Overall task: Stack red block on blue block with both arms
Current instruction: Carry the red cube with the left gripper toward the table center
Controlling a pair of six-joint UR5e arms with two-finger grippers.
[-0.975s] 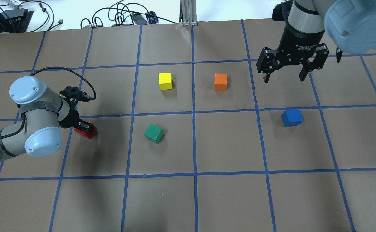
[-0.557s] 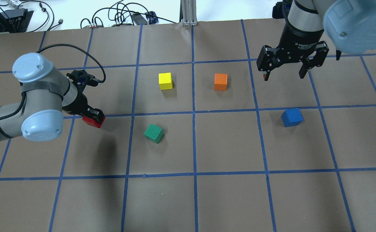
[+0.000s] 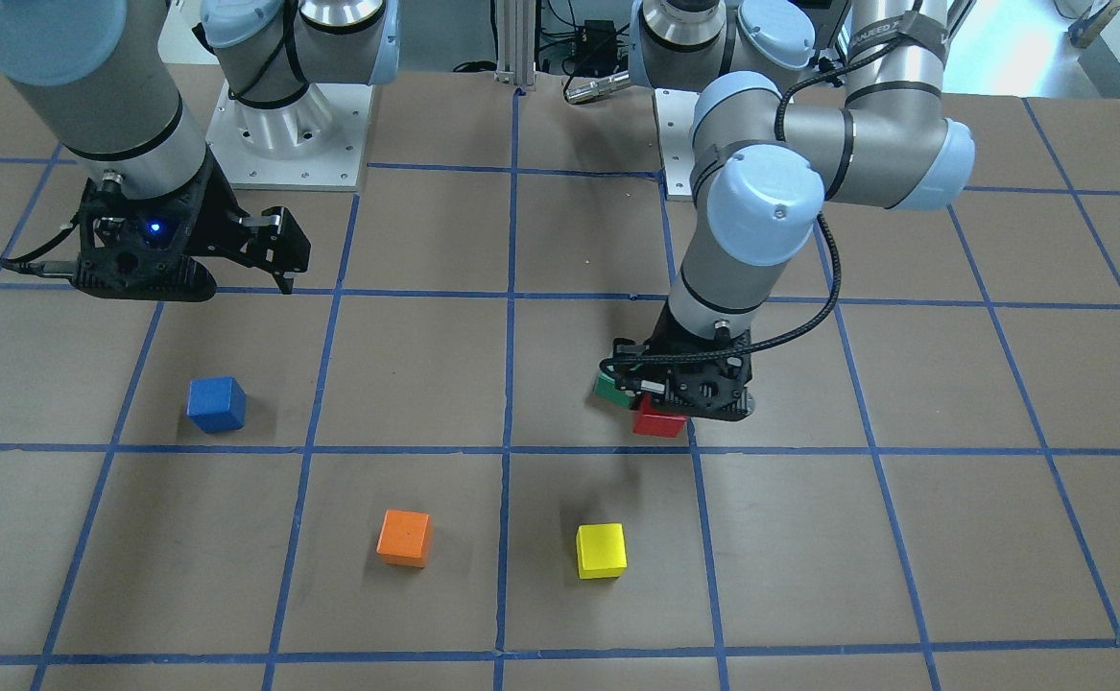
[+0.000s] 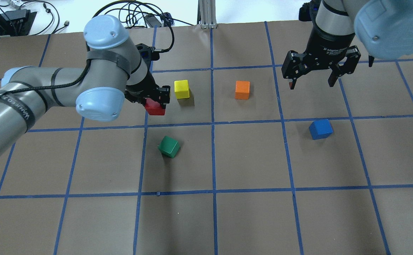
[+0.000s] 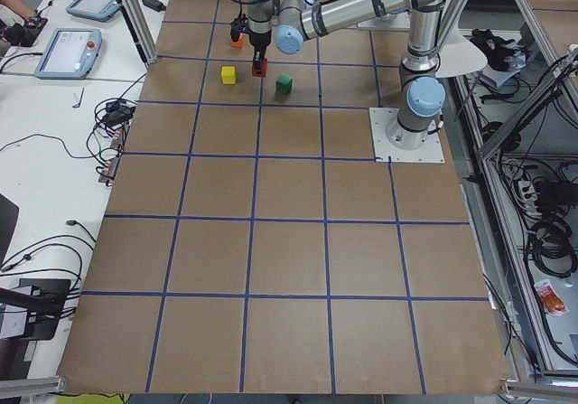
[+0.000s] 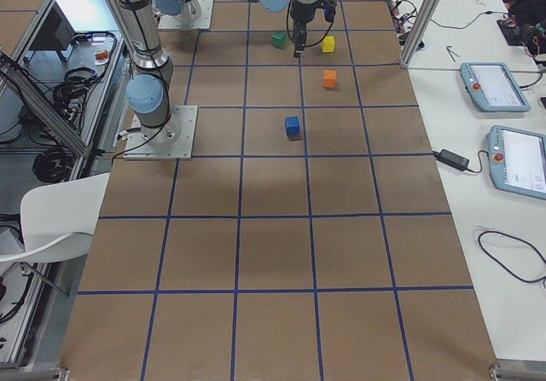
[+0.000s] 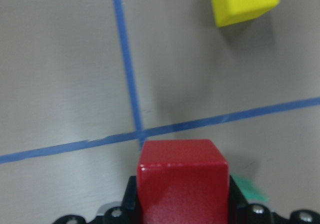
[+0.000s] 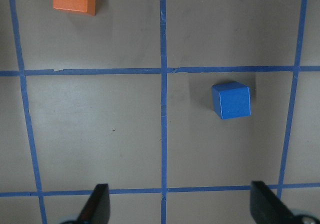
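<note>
OK, nearest me in the overhead view: green cube (image 4: 169,146), then the blue block (image 4: 320,129), alone on the R side of the table (image 4: 248,219). Further out, L gripper (image 4: 154,102) is clamped on the red block (image 4: 155,108), held clear of the table between the green and yellow cube (image 4: 182,89). Orange cube (image 4: 242,89) sits mid-table. Farthest, R gripper (image 4: 311,85) hangs spread wide w/ nothing in it, beyond the blue block.

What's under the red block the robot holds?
Brown table, crossing blue tape, and the green block peeking out. Straight below is hidden by the red block.
</note>
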